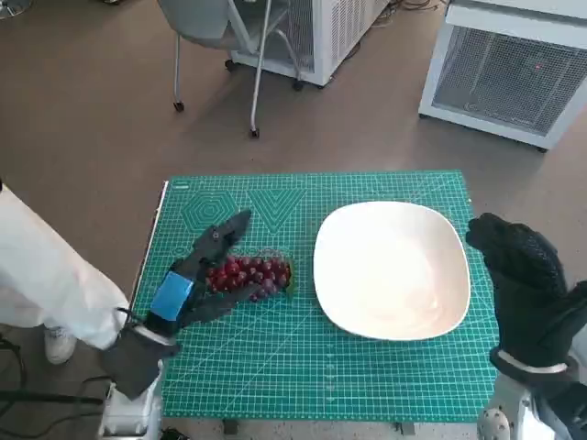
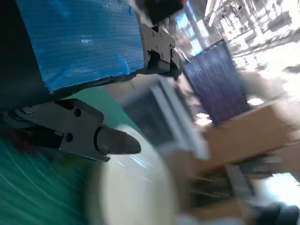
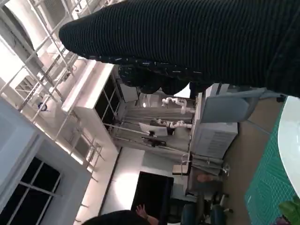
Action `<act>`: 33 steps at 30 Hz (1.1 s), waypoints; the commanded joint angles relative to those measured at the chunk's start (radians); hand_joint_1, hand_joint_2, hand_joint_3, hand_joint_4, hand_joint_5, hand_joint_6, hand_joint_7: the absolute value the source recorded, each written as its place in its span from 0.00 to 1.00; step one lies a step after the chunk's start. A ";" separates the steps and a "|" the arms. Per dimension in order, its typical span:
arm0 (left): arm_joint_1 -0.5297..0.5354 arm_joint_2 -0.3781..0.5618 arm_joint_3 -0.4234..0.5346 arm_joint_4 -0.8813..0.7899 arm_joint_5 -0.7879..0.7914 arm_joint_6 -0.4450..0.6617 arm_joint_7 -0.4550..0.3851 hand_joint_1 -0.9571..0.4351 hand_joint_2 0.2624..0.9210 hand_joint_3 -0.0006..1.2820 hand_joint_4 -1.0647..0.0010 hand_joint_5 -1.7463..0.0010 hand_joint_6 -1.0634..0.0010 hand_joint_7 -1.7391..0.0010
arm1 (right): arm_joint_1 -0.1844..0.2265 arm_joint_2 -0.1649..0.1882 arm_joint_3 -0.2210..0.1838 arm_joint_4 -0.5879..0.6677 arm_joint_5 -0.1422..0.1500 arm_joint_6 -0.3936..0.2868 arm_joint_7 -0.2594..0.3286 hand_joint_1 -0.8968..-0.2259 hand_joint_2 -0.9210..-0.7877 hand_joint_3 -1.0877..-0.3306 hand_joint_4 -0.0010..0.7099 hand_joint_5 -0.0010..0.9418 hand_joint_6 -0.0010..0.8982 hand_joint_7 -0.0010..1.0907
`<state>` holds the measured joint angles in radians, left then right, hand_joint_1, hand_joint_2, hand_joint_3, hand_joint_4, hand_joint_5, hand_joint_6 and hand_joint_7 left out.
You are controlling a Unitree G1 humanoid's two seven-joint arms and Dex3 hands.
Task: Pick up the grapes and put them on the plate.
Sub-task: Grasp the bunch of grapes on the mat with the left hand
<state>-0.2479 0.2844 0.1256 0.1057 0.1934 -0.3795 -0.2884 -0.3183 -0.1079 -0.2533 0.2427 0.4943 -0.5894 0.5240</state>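
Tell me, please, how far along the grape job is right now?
Nothing is delivered yet: the white plate holds nothing. In hand: nothing; the left hand is open above the red grapes, which lie on the green mat. Left: gripping, lifting, carrying them to the plate.

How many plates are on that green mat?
1. A white plate sits on the right half of the green cutting mat, beside the red grapes. Nothing suggests another is hidden.

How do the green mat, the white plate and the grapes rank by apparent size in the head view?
1. Green mat, by far the largest.
2. White plate.
3. Grapes, smallest, partly hidden by the left hand.
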 commanded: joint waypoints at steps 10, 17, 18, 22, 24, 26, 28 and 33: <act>0.064 0.084 -0.093 -0.315 0.461 0.301 0.063 0.38 0.75 0.00 1.00 1.00 0.94 0.95 | 0.011 0.010 -0.003 0.030 -0.019 -0.006 -0.010 0.73 0.00 0.68 0.76 0.29 0.27 0.78; 0.045 0.085 -0.144 -0.319 0.474 0.406 0.025 0.40 0.68 0.00 1.00 1.00 0.88 0.97 | 0.009 0.013 -0.001 0.034 -0.026 -0.014 -0.015 0.74 0.00 0.68 0.76 0.30 0.27 0.78; 0.041 0.086 -0.151 -0.314 0.473 0.415 0.021 0.40 0.68 0.00 1.00 1.00 0.88 0.97 | 0.009 0.013 0.000 0.033 -0.027 -0.015 -0.015 0.74 0.00 0.68 0.76 0.30 0.27 0.78; 0.023 0.089 -0.172 -0.290 0.455 0.450 -0.001 0.41 0.67 0.00 1.00 1.00 0.87 0.97 | 0.008 0.013 0.001 0.032 -0.027 -0.018 -0.015 0.74 0.00 0.67 0.76 0.30 0.27 0.78; 0.011 0.091 -0.182 -0.271 0.446 0.465 -0.012 0.42 0.66 0.00 1.00 1.00 0.86 0.98 | 0.008 0.012 0.000 0.033 -0.026 -0.018 -0.014 0.74 0.00 0.67 0.75 0.30 0.27 0.78; -0.009 0.092 -0.194 -0.238 0.439 0.479 -0.023 0.42 0.66 0.00 1.00 1.00 0.86 0.98 | 0.007 0.011 -0.002 0.035 -0.025 -0.016 -0.013 0.74 0.00 0.67 0.75 0.30 0.27 0.78; -0.038 0.091 -0.209 -0.188 0.435 0.494 -0.033 0.43 0.66 0.00 1.00 1.00 0.86 0.98 | 0.007 0.010 -0.003 0.037 -0.024 -0.016 -0.012 0.74 0.00 0.67 0.75 0.30 0.27 0.78; -0.120 0.089 -0.255 -0.054 0.440 0.531 -0.039 0.44 0.66 0.00 1.00 1.00 0.86 0.99 | 0.009 0.010 -0.004 0.038 -0.024 -0.015 -0.010 0.74 0.00 0.67 0.75 0.31 0.27 0.78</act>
<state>-0.3184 0.3677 -0.1014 -0.0146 0.6317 0.1273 -0.3185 -0.3221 -0.1012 -0.2549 0.2653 0.4700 -0.6098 0.5154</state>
